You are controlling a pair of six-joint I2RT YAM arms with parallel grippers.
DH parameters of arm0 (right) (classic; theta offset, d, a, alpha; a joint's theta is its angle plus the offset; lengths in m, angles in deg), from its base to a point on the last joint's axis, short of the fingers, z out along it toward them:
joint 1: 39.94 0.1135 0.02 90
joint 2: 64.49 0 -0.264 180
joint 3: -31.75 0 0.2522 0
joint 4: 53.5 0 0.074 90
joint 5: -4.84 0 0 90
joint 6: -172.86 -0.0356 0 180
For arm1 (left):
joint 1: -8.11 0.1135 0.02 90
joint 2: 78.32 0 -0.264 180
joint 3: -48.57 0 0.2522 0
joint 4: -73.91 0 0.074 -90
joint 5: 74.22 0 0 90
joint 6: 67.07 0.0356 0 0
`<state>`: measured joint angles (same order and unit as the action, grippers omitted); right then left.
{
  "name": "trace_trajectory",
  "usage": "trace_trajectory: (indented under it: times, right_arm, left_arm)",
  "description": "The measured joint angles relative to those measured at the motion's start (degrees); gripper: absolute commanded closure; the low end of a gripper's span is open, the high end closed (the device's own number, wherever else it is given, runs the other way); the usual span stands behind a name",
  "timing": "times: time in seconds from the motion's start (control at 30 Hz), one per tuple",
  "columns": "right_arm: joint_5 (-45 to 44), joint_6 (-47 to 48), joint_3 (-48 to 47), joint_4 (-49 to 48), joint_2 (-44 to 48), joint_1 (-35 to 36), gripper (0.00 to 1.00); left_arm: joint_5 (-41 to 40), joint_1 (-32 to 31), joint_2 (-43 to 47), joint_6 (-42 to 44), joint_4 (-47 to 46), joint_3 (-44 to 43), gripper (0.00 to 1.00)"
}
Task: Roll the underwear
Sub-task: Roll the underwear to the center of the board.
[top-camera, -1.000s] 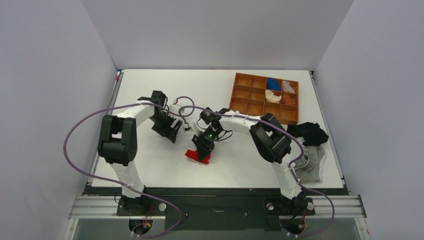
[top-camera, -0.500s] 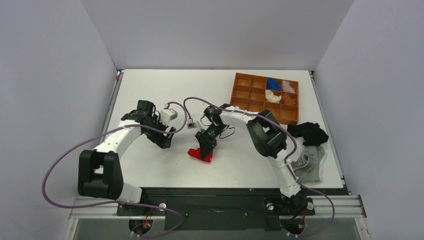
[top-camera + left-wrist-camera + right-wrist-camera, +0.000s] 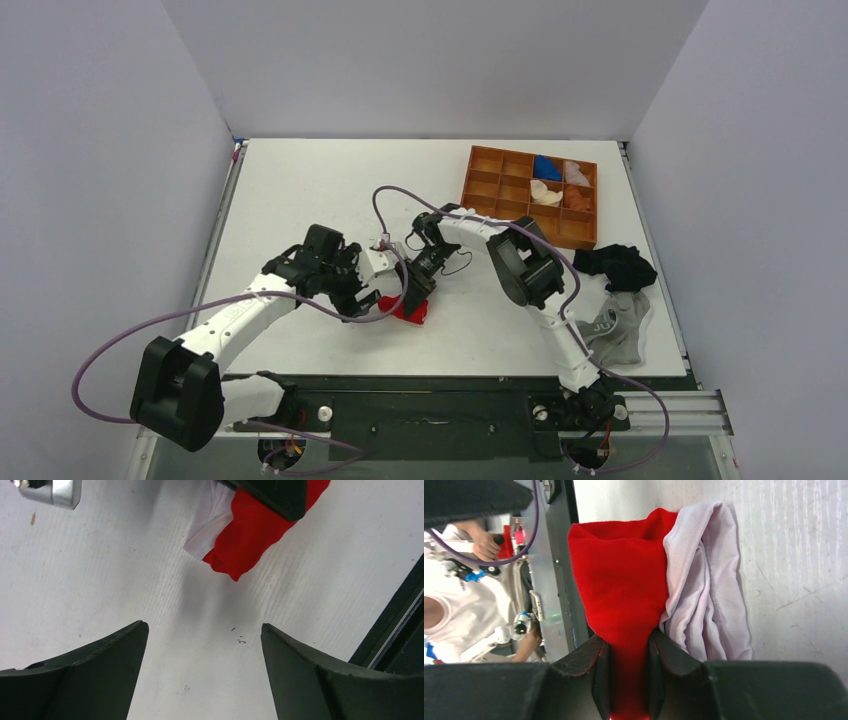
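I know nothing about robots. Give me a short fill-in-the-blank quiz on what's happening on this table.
The right gripper is shut on the ____ underwear.
The left gripper is ____, holding nothing.
The tray lies in the table's far ____ corner.
Missing words: red; open; right.

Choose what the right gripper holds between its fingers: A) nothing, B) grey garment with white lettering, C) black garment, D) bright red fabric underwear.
D: in the right wrist view, the right gripper is shut on a fold of the bright red fabric underwear with white trim.
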<state>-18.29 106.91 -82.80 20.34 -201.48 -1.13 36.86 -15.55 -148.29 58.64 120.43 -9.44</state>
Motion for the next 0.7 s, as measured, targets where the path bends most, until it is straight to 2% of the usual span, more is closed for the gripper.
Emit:
trace_trajectory:
  times: [0.4,0.7]
  right_arm:
    - [5.0,2.4,-4.0,10.6,-5.5,-2.6,1.0]
    - [6.2,4.0,-5.2,14.9,-7.3,-3.3,1.0]
  left_arm:
    - [-5.3,-14.9,-3.5,2.3,-8.1,1.6,0.12]
    - [-9.9,-21.9,-7.3,3.2,-14.6,2.3,0.12]
